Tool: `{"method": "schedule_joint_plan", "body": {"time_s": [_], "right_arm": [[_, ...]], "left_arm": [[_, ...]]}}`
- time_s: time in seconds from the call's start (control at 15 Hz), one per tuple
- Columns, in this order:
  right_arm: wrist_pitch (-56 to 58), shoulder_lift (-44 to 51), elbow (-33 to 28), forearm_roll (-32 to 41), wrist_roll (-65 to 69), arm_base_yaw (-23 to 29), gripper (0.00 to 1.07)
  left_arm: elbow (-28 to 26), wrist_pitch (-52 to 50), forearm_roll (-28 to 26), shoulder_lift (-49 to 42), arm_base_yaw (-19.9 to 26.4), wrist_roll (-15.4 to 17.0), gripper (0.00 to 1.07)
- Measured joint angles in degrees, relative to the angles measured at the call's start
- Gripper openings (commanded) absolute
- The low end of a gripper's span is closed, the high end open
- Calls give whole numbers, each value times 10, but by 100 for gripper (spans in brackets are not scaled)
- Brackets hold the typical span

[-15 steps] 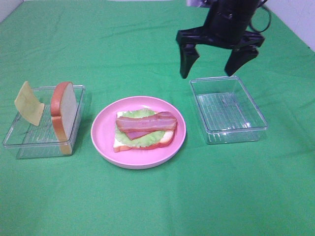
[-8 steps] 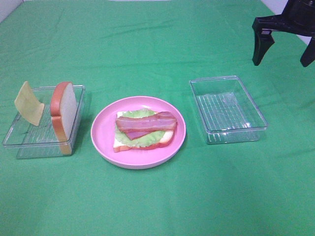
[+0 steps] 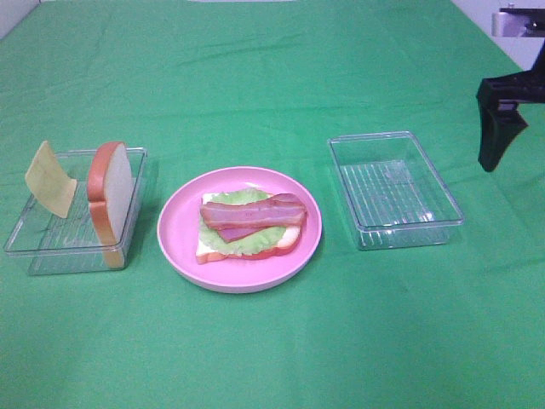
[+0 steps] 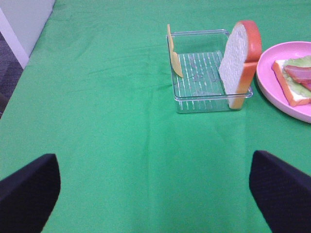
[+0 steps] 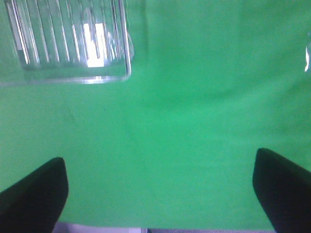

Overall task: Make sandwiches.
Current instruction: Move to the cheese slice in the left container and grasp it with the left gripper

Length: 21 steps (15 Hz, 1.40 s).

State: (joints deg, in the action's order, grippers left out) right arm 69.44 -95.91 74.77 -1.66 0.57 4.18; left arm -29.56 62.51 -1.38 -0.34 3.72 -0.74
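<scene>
Two reddish bacon strips (image 3: pixel 255 210) cover pale lettuce (image 3: pixel 247 241) on crusted bread (image 3: pixel 205 252), centred on the pink plate (image 3: pixel 174 230); left gripper (image 4: pixel 155 194) and right gripper (image 5: pixel 160 189) gape wide, empty.

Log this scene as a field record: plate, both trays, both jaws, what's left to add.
plate: base bread, then lettuce, bacon on top
left tray: upright bread at the plate-side end; cheese on edge at the other end
right tray: no food in it
left jaws: open, holding nothing
right jaws: open, holding nothing, off to the right of the right tray
left to add: probably cheese, then upright bread
</scene>
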Motion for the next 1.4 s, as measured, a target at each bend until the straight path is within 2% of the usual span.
{"method": "schedule_joint_plan", "body": {"time_s": [0.13,0.33,1.0,1.2,1.4], "right_arm": [[1,148,-104,-1,1,0,99],[2,348,-207,-1,2,0,99],[-35,849,-434,1,2,0,99],[-35,947,-470,1,2,0,99],[-53,961,-485,2,1,0,99]], "left_arm": [[0,0,0,0,0,0,102],[0,0,0,0,0,0,102],[0,0,0,0,0,0,102],[0,0,0,0,0,0,102],[0,0,0,0,0,0,102]]}}
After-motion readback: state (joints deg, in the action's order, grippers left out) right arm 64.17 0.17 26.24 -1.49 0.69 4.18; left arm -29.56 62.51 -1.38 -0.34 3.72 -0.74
